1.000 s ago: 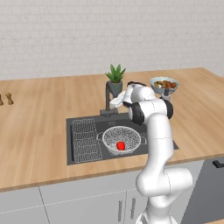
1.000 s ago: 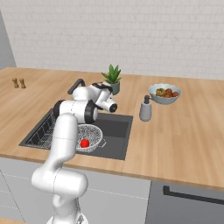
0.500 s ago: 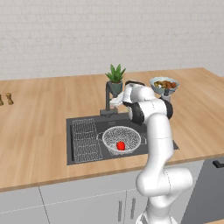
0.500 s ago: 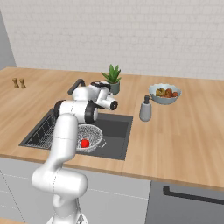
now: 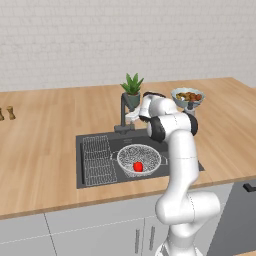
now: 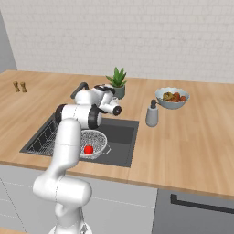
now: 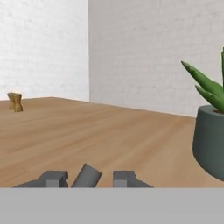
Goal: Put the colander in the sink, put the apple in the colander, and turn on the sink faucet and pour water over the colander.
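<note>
Silvery mesh colander (image 5: 138,159) is already down in the sink (image 5: 95,178), below and a bit in front of the gripper (image 7: 87,178), with the red apple (image 5: 138,166) sitting inside it. So it's faucet time. Gripper's fingers have narrowed around a dark slanted bar that looks like the faucet (image 5: 124,111) handle; can't say for sure it's really clamped. Potted plant (image 7: 211,131) is just off to one side. My worry: a weak pinch slips off the handle, or the spout ends up aimed past the colander and water misses the apple.
</note>
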Available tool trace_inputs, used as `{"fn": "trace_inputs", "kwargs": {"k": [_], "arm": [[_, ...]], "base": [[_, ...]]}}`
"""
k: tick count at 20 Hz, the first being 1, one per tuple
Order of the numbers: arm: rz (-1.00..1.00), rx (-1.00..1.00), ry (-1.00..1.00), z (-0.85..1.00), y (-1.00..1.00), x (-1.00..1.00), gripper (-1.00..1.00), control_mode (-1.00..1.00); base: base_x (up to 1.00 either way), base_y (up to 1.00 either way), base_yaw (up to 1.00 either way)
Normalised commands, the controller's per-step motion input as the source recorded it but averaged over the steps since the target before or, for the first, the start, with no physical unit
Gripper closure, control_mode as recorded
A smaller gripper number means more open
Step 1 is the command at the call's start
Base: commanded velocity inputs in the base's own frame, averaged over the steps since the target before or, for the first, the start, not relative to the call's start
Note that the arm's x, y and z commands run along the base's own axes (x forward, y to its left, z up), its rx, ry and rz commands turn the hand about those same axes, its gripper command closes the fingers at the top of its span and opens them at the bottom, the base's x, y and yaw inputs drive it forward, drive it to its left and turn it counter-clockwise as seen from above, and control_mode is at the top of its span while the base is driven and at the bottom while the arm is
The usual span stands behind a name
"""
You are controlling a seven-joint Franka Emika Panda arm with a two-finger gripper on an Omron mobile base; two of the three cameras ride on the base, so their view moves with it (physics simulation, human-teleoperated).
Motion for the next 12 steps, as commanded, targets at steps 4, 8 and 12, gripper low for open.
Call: {"fn": "trace_inputs", "kwargs": {"k": [4,8,12], "arm": [[-0.11,0.00,0.00,-0.10,-0.45,0.03,1.00,-1.00],[-0.08,-0.03,0.00,-0.08,-0.49,0.06,1.00,-1.00],[-0.02,-0.03,0.00,-0.12,-0.57,0.03,1.00,-1.00]], "base": [[0.00,0.00,0.00],[0.00,0.00,0.00],[0.00,0.00,0.00]]}}
